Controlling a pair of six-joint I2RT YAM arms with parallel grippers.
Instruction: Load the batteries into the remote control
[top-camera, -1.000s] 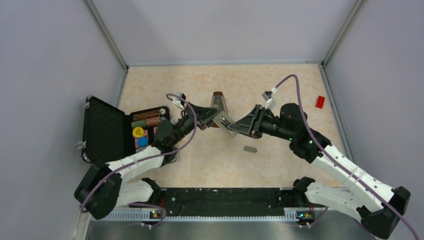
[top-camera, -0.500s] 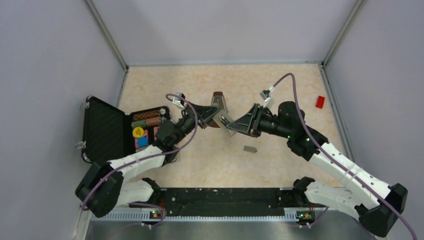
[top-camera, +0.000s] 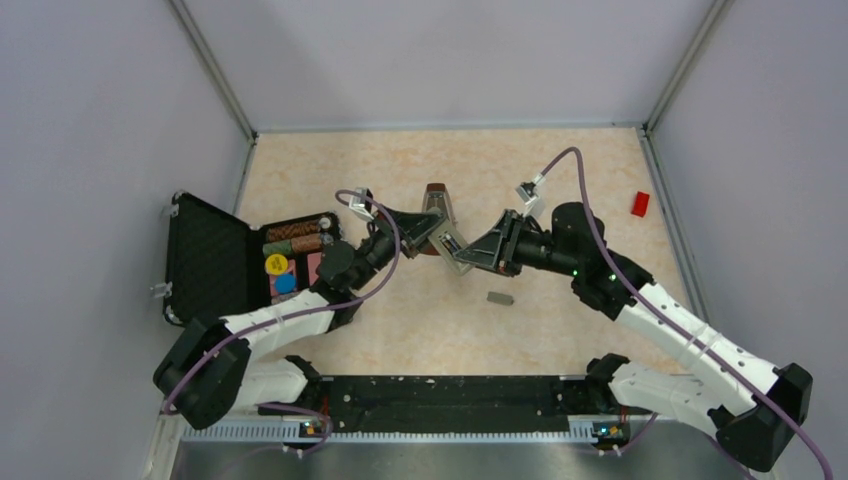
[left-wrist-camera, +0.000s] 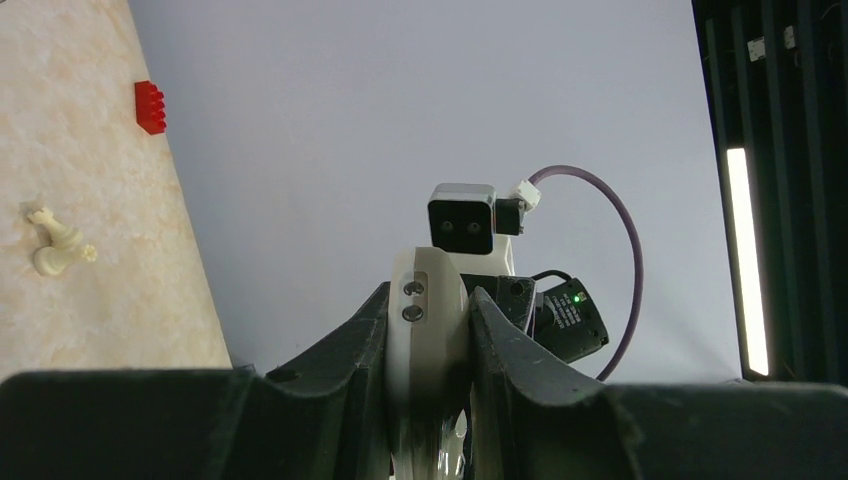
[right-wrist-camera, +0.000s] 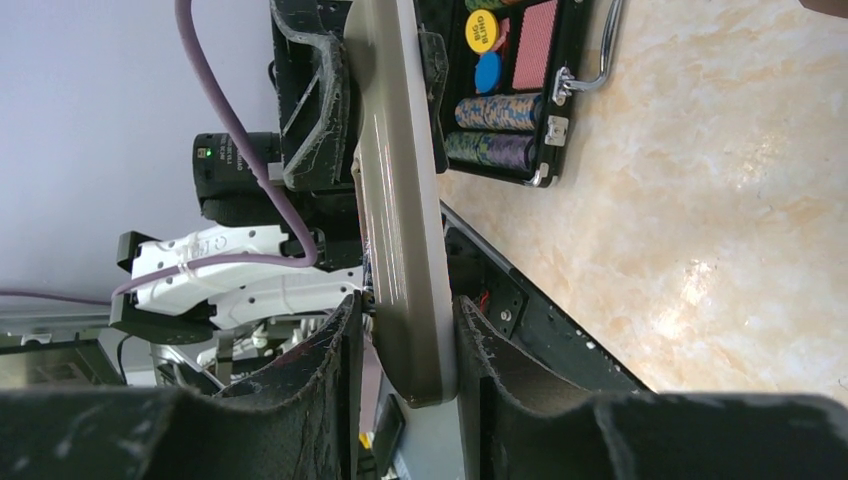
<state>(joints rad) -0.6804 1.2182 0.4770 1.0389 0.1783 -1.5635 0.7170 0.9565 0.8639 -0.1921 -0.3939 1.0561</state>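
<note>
Left gripper (top-camera: 429, 240) and right gripper (top-camera: 471, 254) each clamp one end of the remote control (top-camera: 450, 247). It hangs just in front of the metronome (top-camera: 436, 206), long axis running arm to arm. Batteries show in its open compartment. Left of the metronome, the open case (top-camera: 200, 262) holds poker chips (top-camera: 293, 240).

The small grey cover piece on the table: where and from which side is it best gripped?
I would pinch the cover piece across its narrow width, coming straight down from above: it lies flat and alone on the table, its long edges free.
</note>
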